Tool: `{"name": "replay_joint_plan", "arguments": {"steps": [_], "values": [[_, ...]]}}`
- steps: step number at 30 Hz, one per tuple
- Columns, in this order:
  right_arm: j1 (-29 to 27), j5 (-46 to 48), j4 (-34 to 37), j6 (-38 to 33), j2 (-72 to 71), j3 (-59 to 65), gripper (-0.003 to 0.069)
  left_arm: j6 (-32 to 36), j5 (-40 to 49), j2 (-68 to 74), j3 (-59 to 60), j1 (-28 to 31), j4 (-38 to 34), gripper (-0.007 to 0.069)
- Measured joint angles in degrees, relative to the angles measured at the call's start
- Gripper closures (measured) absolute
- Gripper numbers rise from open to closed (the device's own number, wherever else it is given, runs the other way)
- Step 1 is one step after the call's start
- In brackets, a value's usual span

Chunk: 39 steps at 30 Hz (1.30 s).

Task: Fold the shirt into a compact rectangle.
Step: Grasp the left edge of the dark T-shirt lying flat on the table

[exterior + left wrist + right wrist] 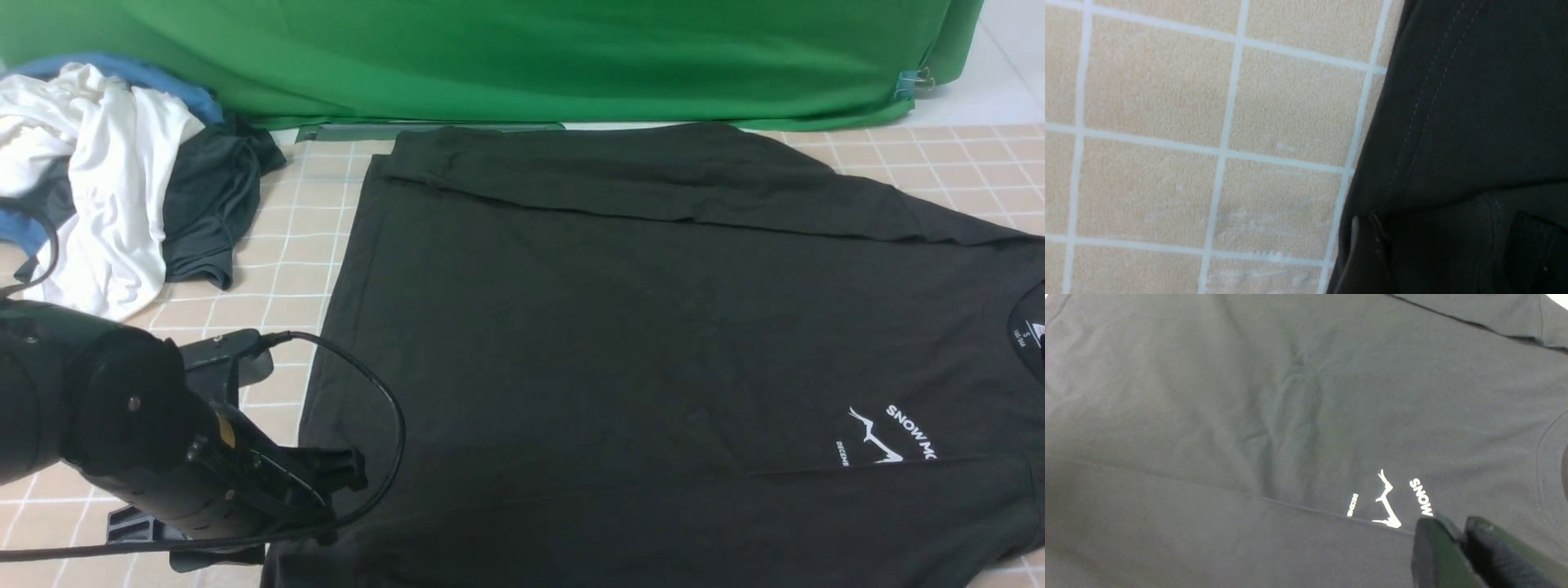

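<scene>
The black shirt (620, 327) lies spread over the tiled table, neck and white label to the right, with its far edge and near edge both folded inward. The white mountain print and "SNOW" lettering (1421, 496) sit just beyond the near fold line. My left gripper (339, 490) is at the shirt's near left corner. In the left wrist view its fingers (1363, 253) stand wide apart with the stitched hem (1488, 212) lying between them. My right gripper (1449, 528) is out of the front view. Its tips nearly touch over the near fold beside the print, with no cloth between them.
A heap of other garments lies at the back left: a white one (106, 188), a dark grey one (212, 204) and a blue one (122, 69). A green backdrop cloth (531, 57) hangs behind. The left arm's cable (384, 392) loops over the shirt's left edge.
</scene>
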Motion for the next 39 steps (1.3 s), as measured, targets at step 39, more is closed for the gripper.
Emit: {"name": "replay_joint_plan", "arguments": {"steps": [39], "values": [[0.0, -0.64, 0.0, -0.01, 0.0, 0.0, 0.0481, 0.42, 8.26, 9.72, -7.22, 0.0, 1.04, 0.0261]]}}
